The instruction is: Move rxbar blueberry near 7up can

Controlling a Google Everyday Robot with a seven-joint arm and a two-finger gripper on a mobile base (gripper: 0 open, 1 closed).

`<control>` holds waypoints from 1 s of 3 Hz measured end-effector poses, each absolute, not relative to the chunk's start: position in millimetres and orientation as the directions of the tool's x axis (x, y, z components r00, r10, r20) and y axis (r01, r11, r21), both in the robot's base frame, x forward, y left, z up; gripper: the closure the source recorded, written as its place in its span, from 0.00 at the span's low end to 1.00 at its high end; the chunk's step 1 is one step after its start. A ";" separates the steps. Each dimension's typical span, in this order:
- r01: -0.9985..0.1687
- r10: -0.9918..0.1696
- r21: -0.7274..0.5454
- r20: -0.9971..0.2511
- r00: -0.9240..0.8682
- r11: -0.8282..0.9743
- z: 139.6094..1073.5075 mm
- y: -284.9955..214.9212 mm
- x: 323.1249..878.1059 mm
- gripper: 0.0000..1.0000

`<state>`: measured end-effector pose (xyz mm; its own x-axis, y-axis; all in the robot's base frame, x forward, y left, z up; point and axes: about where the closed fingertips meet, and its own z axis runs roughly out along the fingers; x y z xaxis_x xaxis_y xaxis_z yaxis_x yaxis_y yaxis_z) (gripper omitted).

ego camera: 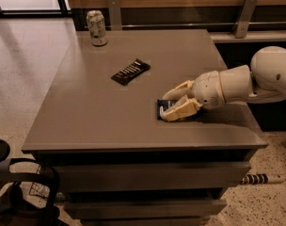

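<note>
The rxbar blueberry [164, 107], a dark blue wrapped bar, lies flat on the grey table [96, 121] at the right front. Only its left end shows. My gripper [167, 108] reaches in from the right, and its tan fingers [179, 112] lie along both long sides of the bar, closed against it at table level. The 7up can [97, 28], pale with greenish markings, stands upright at the table's far left corner, well away from the bar and the gripper.
A black-wrapped bar with white lettering [130, 71] lies on the table between the can and the gripper. My white arm [256, 81] stretches over the table's right edge. A dark wheeled object [11, 187] stands on the floor at the front left.
</note>
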<state>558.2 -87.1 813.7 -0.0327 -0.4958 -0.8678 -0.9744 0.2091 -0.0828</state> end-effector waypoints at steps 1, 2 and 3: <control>-0.974 -0.496 -0.083 -0.868 -0.033 0.209 813.8 -87.1 558.3 1.00; -0.974 -0.496 -0.083 -0.868 -0.033 0.209 813.8 -87.1 558.3 1.00; -0.974 -0.496 -0.083 -0.868 -0.033 0.209 813.9 -87.1 558.3 1.00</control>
<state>558.3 -87.1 813.9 -0.0326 -0.4958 -0.8678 -0.9744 0.2092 -0.0829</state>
